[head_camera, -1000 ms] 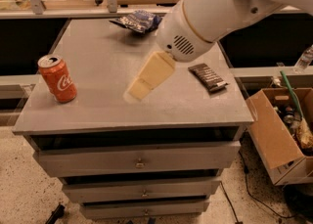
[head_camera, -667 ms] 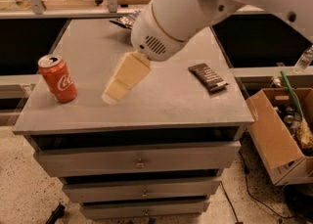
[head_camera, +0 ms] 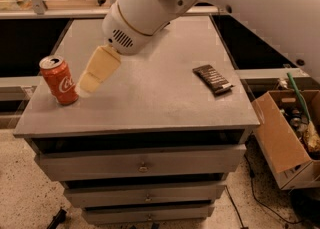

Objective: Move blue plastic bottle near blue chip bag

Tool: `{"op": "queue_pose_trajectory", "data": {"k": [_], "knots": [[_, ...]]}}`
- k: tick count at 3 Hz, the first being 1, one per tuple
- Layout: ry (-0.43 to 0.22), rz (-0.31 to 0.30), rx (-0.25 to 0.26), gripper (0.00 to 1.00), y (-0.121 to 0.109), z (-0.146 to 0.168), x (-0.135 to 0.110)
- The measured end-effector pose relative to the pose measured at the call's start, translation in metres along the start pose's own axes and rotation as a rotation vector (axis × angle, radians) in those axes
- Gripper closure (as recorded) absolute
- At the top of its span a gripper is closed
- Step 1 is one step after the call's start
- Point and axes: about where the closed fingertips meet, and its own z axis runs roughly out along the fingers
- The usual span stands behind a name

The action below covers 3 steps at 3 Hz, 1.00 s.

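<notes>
No blue plastic bottle shows. A red-orange Coca-Cola can (head_camera: 60, 80) with a silver top stands upright near the front left corner of the grey cabinet top (head_camera: 150, 98). My gripper (head_camera: 87, 85), cream-coloured, reaches down and to the left from the big white arm (head_camera: 145, 13). Its tip is just to the right of the can, close to it and well above the tabletop. The blue chip bag is hidden behind the arm at the back of the top.
A black bar-shaped packet (head_camera: 213, 79) lies on the right side of the top. An open cardboard box (head_camera: 280, 143) with clutter stands on the floor at the right. Drawers (head_camera: 142, 165) face front below the top. A shelf (head_camera: 50, 3) runs behind.
The arm and gripper have swung left across the top, from near the middle to right beside the can. The arm now covers the blue chip bag. The can has not moved.
</notes>
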Motion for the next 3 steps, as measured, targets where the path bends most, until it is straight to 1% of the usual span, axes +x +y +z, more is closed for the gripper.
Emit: {"op": "queue_pose_trajectory", "data": {"k": [1,2,3], "knots": [[-0.061,0.036,-0.064,0.0,-0.016,0.019,-0.005],[-0.172,0.082,-0.147,0.0,-0.031,0.037,-0.004],[-0.296,0.105,-0.234,0.0,-0.04,0.047,-0.002]]}}
